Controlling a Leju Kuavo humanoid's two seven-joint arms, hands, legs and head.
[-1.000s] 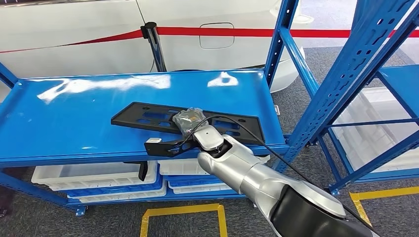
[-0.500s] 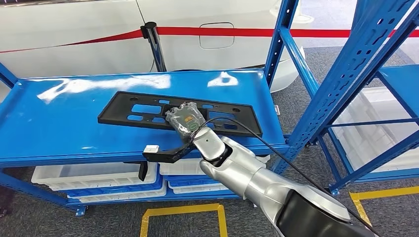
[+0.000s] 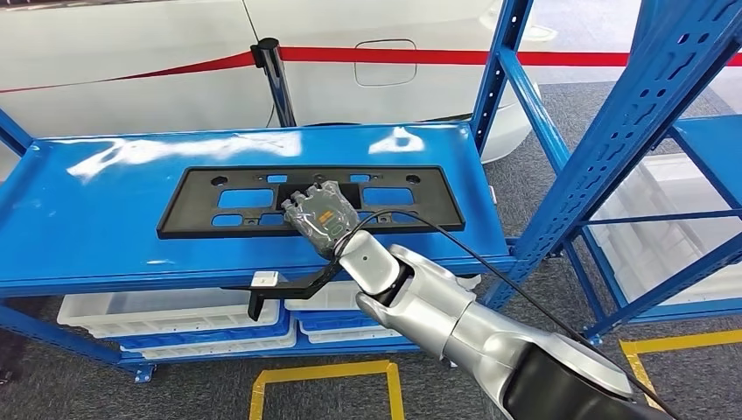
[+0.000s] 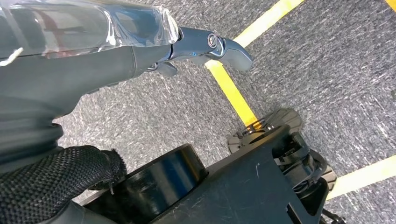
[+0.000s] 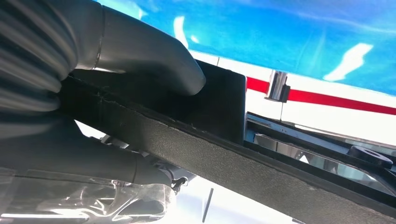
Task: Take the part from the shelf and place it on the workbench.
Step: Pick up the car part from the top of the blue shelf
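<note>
Item: black perforated plate part, long flat frame with rectangular cut-outs. Location: lifted at tilt over blue shelf deck, far edge apparently clear of it, though contact is hard for you to judge.

Right hand: holds part at near edge; in right wrist view thumb presses one face, fingers the other. Mid-span grip likely keeps long piece balanced.

Left hand: hangs over grey floor, holds nothing; fingers spread wide open.

Workbench placement not yet done.
</note>
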